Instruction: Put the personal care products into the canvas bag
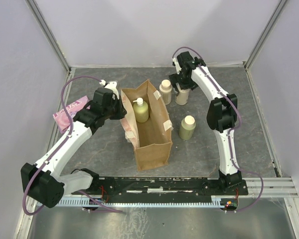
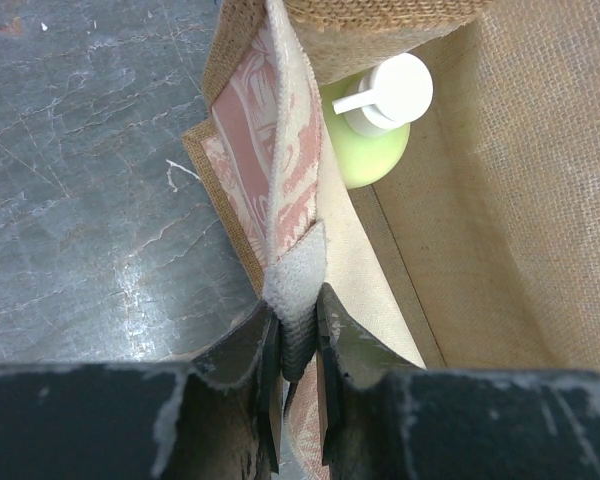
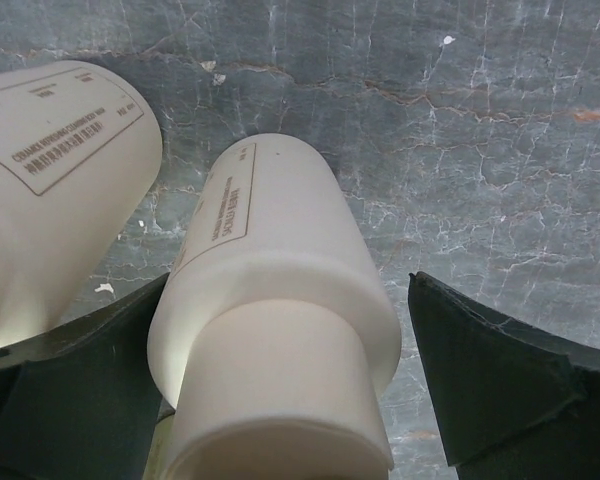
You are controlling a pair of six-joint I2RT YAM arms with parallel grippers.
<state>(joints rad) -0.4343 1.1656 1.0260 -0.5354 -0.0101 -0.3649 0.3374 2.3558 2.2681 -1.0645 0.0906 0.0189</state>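
The right jaws are open wide, with one finger on each side of a cream-beige plastic bottle with a wide cap (image 3: 270, 260). One finger has a clear gap to the bottle. The other is very close, and I cannot tell if it touches. Nothing is held there yet. A second cream-beige plastic bottle (image 3: 50, 170) stands just beside it, on the bag's side.

The left jaws are shut tight on the pinkish-white top edge (image 2: 280, 170) of the tall tan-brown canvas bag (image 1: 153, 155). That seems to keep the bag's mouth open. Inside the bag, at the far end, stands the pale yellow-green bottle with a white pump top (image 2: 375, 135).

I think the step in hand is picking up that first cream bottle. Next the right jaws need to close on it and lift it straight up, so it does not knock its neighbour. Then they need to carry it over the rim and let go inside the bag.

Now the count. There are four bottles, and one is in the bag. Three are out on the grey stone-look worktop (image 1: 109, 144). Two are the cream ones at the back. The third is a pale yellow-green bottle with a cream cap (image 1: 187, 128), near the bag's right side. There is one bag. One flat pink packet (image 1: 70, 112) lies off to the left.
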